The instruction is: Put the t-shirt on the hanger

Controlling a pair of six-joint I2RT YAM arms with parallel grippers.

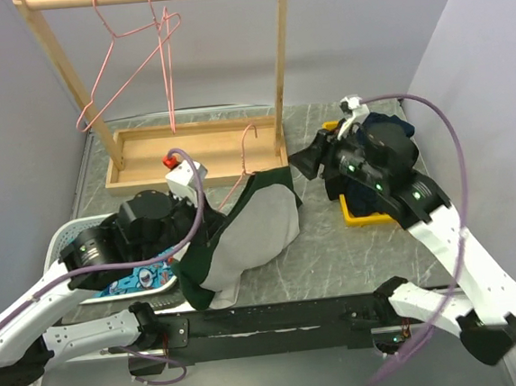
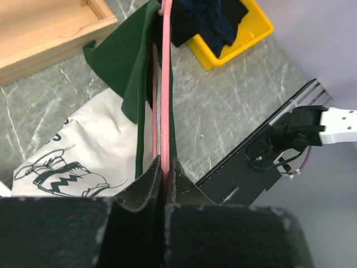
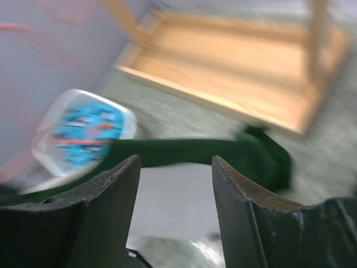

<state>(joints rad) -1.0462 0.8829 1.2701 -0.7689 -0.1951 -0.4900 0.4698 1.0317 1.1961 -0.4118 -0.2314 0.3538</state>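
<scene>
From above we see the t-shirt (image 1: 265,224) hanging above the surface (image 1: 355,266) between the arms, with the hanger (image 1: 247,140) hook poking out at its top edge. Only the left wrist view tells us the grip — the left claw (image 2: 164,167) is clamped on the pink wire, green cloth draped along it. The right wrist view is blurred: the right claw (image 3: 175,167) is spread wide, holding nothing, above the t-shirt.

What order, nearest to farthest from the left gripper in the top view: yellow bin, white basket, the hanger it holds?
1. hanger, clamped in the jaws.
2. white basket, close on the left.
3. yellow bin, across on the right.
</scene>
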